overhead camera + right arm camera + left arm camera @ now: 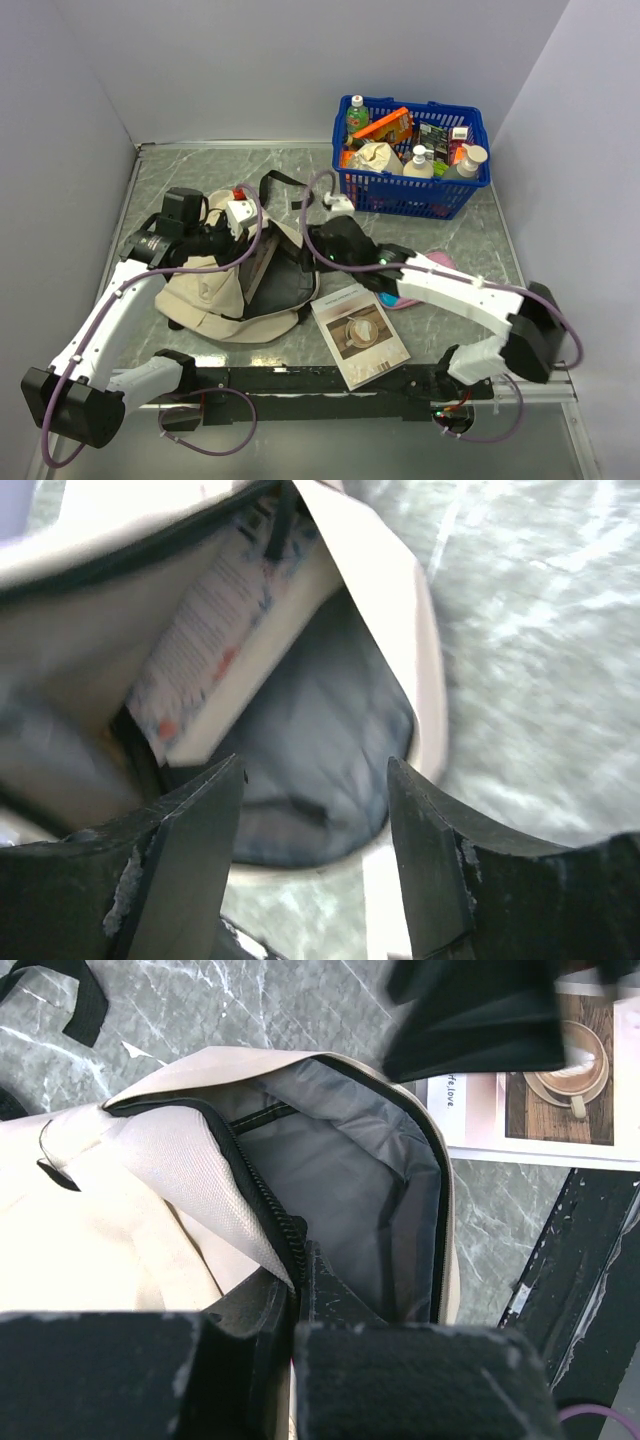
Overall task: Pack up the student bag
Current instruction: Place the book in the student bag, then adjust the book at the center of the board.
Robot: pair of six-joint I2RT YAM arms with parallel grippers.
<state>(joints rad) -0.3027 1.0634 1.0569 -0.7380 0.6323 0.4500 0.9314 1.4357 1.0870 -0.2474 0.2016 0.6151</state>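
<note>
The beige student bag lies open at the table's centre-left, dark lining showing. My left gripper is shut on the bag's zipper edge and holds the flap up; in the left wrist view the left gripper pinches that black zipper trim. Over the mouth of the bag hovers my right gripper, open, with nothing between its fingers. A white printed booklet leans inside the bag against its wall.
A book with a coffee-cup cover lies right of the bag near the front. A blue basket full of bottles and packets stands at the back right. A pink pencil case lies under the right arm. Black straps trail behind the bag.
</note>
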